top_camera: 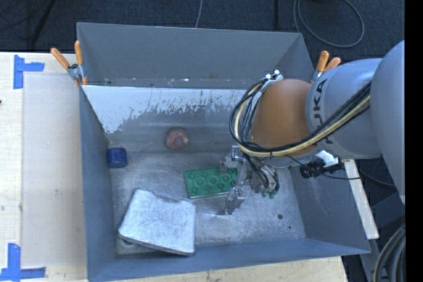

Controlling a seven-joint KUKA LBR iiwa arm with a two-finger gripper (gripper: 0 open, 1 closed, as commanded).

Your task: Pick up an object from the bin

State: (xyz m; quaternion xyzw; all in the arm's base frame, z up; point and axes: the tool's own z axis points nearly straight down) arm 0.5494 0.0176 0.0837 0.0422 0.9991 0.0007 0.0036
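Note:
A flat green building-brick plate [208,181] with studs lies in the middle of the bin floor. My gripper [232,200] hangs just off its right end, fingers pointing down near the floor. One finger [231,202] shows beside the plate's right edge. I cannot tell how the fingers stand, and nothing shows between them.
A grey-white folded cloth or sponge pad [158,221] lies at the front left. A small blue block [117,156] sits by the left wall. A pinkish round lump [176,138] rests at the foot of the back wall. The arm with its orange cover overhangs the bin's right side.

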